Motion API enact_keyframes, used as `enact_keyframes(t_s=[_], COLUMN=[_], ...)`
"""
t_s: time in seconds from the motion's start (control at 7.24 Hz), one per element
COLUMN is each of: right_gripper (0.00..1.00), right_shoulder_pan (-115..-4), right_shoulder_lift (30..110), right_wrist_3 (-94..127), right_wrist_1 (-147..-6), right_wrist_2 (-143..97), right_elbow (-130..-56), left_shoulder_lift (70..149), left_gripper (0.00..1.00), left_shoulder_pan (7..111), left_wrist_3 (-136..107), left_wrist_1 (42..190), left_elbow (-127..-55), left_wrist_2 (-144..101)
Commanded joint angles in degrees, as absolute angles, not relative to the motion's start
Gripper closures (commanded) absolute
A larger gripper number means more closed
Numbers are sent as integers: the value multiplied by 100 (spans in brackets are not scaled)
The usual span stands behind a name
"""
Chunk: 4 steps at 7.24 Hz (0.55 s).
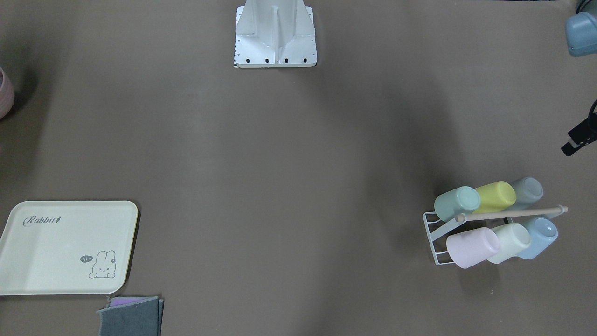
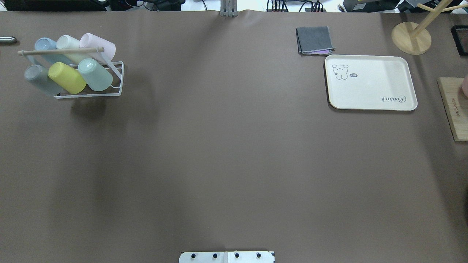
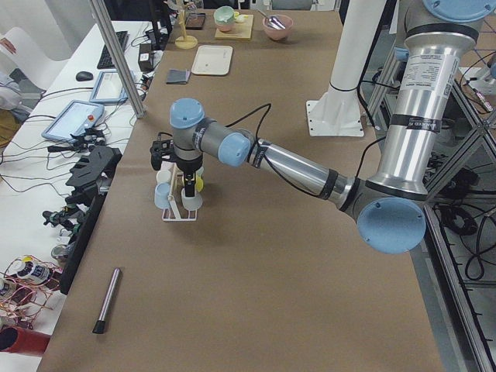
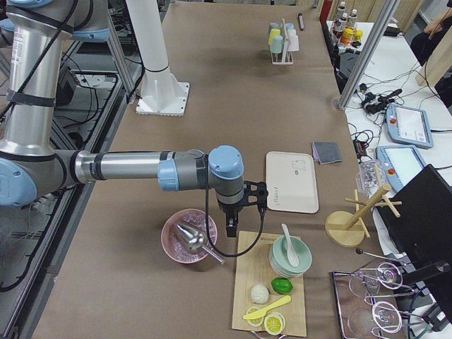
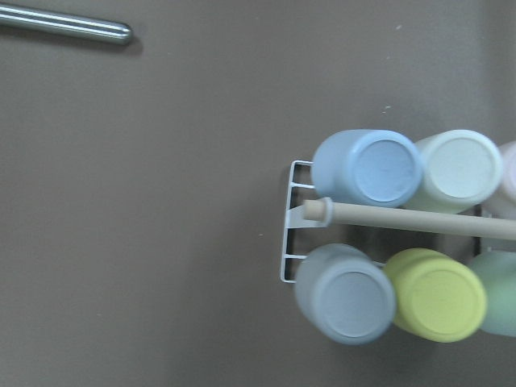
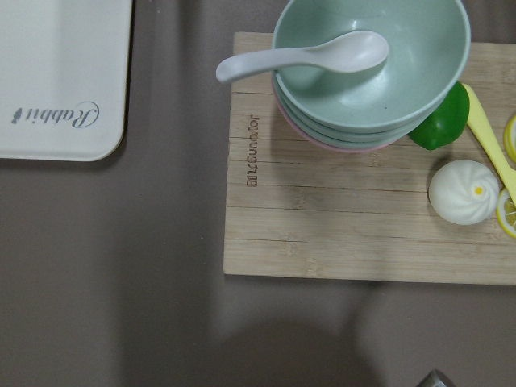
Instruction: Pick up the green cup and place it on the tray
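Observation:
The green cup (image 1: 457, 203) is pale mint and lies tilted in a white wire rack (image 1: 436, 233), at the rack's end beside a yellow-green cup (image 1: 495, 196). It also shows in the overhead view (image 2: 95, 74) and at the right edge of the left wrist view (image 5: 501, 294). The cream tray (image 2: 371, 82) with "Rabbit" script lies bare at the far right; it also shows in the front view (image 1: 65, 247). My left gripper (image 3: 188, 184) hangs over the rack; I cannot tell if it is open. My right gripper (image 4: 229, 227) hovers near the tray (image 4: 291, 181); its state is unclear too.
The rack also holds blue, cream, pink and grey cups under a wooden dowel (image 2: 60, 51). Grey cloths (image 2: 314, 40) lie by the tray. A wooden board (image 6: 363, 210) carries stacked bowls, a spoon, a lime and a bun. A pink bowl (image 4: 189, 236) and a mug tree (image 2: 411, 36) stand nearby.

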<state>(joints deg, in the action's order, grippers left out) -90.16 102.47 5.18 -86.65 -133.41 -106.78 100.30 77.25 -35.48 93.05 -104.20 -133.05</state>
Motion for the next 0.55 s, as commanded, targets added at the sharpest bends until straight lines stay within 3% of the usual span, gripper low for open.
enact_keyframes(t_s=[0.0, 0.41], right_gripper=[0, 0], right_shoulder_pan=[-8895, -8247], right_shoulder_lift=[10161, 9731], right_wrist_3=[808, 879], right_wrist_1=[-8596, -8578], right_wrist_2=[-13500, -13412], right_elbow=[-10696, -10557], left_shoulder_lift=[10020, 10046], left_gripper=[2, 2], left_shoulder_pan=[7193, 6095], left_wrist_3=[-4493, -5913], left_wrist_1=[9308, 9308], left_elbow=[-11036, -11863], left_wrist_2=[-13219, -12783])
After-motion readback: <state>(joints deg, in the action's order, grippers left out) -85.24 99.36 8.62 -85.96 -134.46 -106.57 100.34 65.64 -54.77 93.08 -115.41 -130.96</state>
